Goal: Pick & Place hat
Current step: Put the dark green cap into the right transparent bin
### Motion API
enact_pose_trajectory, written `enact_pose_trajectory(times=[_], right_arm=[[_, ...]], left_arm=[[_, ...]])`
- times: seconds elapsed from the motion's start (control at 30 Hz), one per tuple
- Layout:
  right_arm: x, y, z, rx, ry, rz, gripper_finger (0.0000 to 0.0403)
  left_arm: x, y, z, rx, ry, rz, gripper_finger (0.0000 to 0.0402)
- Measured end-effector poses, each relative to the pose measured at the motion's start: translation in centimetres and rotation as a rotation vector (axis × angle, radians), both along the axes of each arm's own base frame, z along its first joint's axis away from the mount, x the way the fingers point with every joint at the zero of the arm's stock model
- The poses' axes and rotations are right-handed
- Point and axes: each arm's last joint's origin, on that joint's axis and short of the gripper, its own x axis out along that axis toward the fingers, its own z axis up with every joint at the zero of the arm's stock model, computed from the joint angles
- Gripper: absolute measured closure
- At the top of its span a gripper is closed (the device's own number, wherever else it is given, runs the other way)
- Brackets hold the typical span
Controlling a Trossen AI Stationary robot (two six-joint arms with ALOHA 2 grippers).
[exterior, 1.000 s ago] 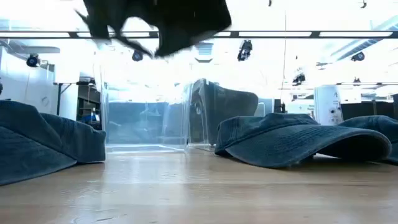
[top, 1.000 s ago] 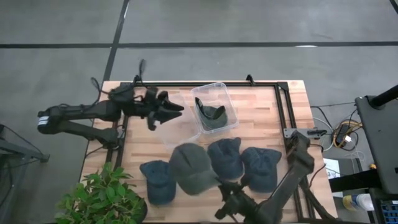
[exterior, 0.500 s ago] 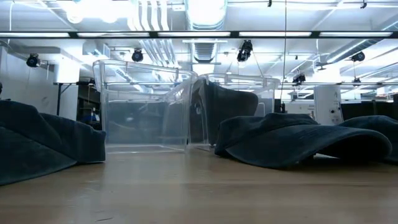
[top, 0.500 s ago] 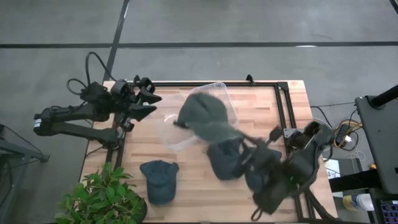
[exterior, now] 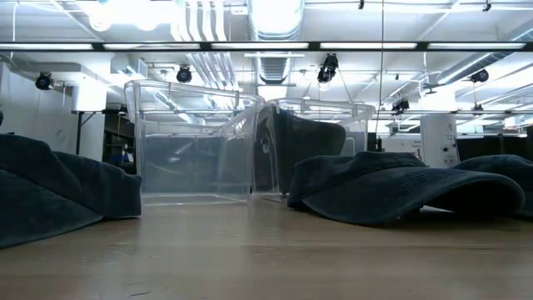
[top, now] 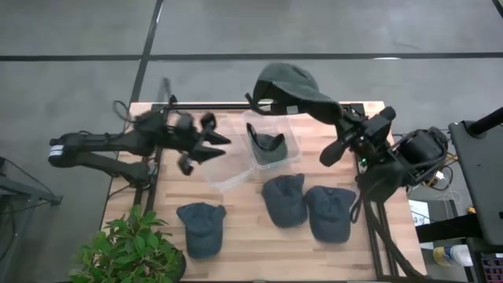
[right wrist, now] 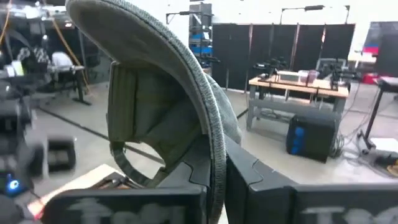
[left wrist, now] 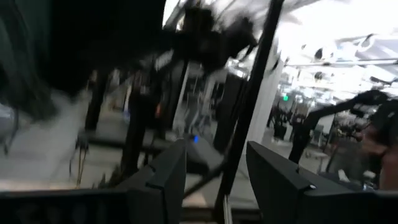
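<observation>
Right gripper (top: 328,112) jaws clenched on the brim of a grey hat (top: 289,82), held aloft above the bin (top: 271,137) at the worktop (top: 330,149) far edge. Left gripper (top: 214,145) jaws released, empty, beside the bin.

High cam looks straight down on my whole table (top: 236,208) and both arms, low cam sits at tabletop level facing across to the bins (exterior: 193,142) both share, each wrist cam looks past my own fingers (left wrist: 163,180) into the room, right one close on hat (right wrist: 161,81).
</observation>
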Motion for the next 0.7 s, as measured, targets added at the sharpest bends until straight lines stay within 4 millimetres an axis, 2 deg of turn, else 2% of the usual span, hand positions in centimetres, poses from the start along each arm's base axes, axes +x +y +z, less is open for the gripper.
enact_pose_trajectory(times=[0.17,0.33,0.47,0.7], right_arm=[[1.5,0.7,0.7,0.042,-0.020,0.023,0.0392],[5.0,2.5,1.9,0.034,0.010,0.109,0.0392],[8.0,3.8,2.7,-0.064,0.067,0.106,0.0392],[11.8,3.7,3.2,-0.175,-0.021,0.232,0.0392]], left_arm=[[3.5,0.2,-2.2,-0.019,0.063,-0.008,0.0242],[6.3,-0.7,-3.3,-0.033,-0.040,-0.063,0.0242],[7.2,-1.4,-3.5,-0.044,-0.133,-0.088,0.0242],[7.3,-2.0,-2.8,-0.059,-0.361,-0.064,0.0242]])
